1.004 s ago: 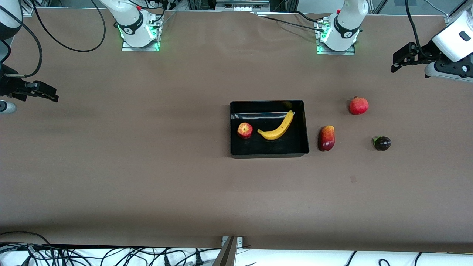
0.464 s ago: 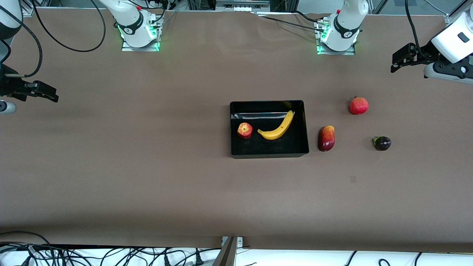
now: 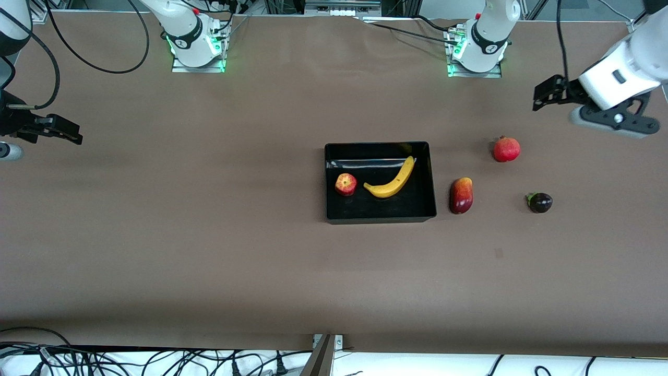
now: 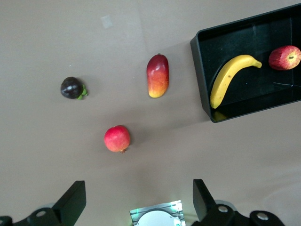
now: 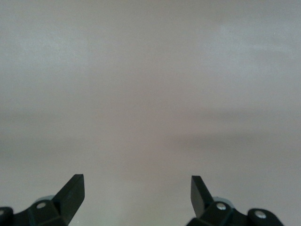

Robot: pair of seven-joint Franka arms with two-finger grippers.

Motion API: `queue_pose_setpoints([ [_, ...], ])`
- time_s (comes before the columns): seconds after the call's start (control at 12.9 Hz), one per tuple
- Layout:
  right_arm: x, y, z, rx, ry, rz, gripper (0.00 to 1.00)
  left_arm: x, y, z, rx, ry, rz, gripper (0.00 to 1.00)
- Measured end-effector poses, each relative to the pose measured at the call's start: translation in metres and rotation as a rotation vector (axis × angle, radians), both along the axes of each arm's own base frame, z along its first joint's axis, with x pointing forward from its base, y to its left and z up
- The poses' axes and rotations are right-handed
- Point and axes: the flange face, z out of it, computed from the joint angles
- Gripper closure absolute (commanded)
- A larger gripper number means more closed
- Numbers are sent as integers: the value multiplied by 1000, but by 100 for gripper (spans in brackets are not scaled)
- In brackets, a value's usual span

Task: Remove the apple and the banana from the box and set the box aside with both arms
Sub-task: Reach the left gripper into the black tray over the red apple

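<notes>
The black box [image 3: 380, 220] sits mid-table, with the yellow banana [image 3: 392, 180] and the small red apple [image 3: 346, 184] lying apart inside it. The left wrist view also shows the box [image 4: 200, 75], banana [image 4: 229, 77] and apple [image 4: 285, 57]. My left gripper [image 3: 543, 96] hangs open and empty over bare table at the left arm's end; its fingers stand wide apart [image 4: 138, 202]. My right gripper [image 3: 70, 133] waits open and empty over bare table at the right arm's end, and its wrist view [image 5: 137, 195] shows only tabletop.
Three loose fruits lie between the box and the left arm's end: a red-yellow mango [image 3: 461, 195] beside the box, a red pomegranate [image 3: 507, 149] and a small dark fruit [image 3: 540, 202]. Arm bases [image 3: 475, 49] line the table's robot edge.
The left arm has swung its gripper a little toward the middle of the table, closer to the pomegranate. The right arm, box and fruits have not moved.
</notes>
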Motion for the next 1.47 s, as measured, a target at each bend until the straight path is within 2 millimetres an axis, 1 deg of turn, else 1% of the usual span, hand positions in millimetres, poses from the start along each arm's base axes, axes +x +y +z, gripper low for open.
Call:
queue_pose_setpoints([
  [0.08, 0, 0, 0, 0, 0, 0, 0, 2, -13, -6, 1, -3, 3, 0],
  [0.15, 0, 0, 0, 0, 0, 0, 0, 3, -31, -13, 5, -13, 17, 0],
  [0.23, 0, 0, 0, 0, 0, 0, 0, 3, -54, -25, 9, -27, 32, 0],
  [0.39, 0, 0, 0, 0, 0, 0, 0, 0, -106, -58, 11, -48, 65, 0],
  [0.62, 0, 0, 0, 0, 0, 0, 0, -8, -182, -115, 16, -21, 155, 0],
  [0.77, 0, 0, 0, 0, 0, 0, 0, -14, -228, -152, 9, -3, 178, 0],
  [0.85, 0, 0, 0, 0, 0, 0, 0, -15, -246, -167, -5, -4, 170, 0],
  [0.93, 0, 0, 0, 0, 0, 0, 0, -15, -260, -182, -20, -7, 169, 0],
  [1.16, 0, 0, 0, 0, 0, 0, 0, -12, -282, -222, -35, 5, 242, 0],
  [1.47, 0, 0, 0, 0, 0, 0, 0, -14, -318, -257, -93, -30, 371, 0],
])
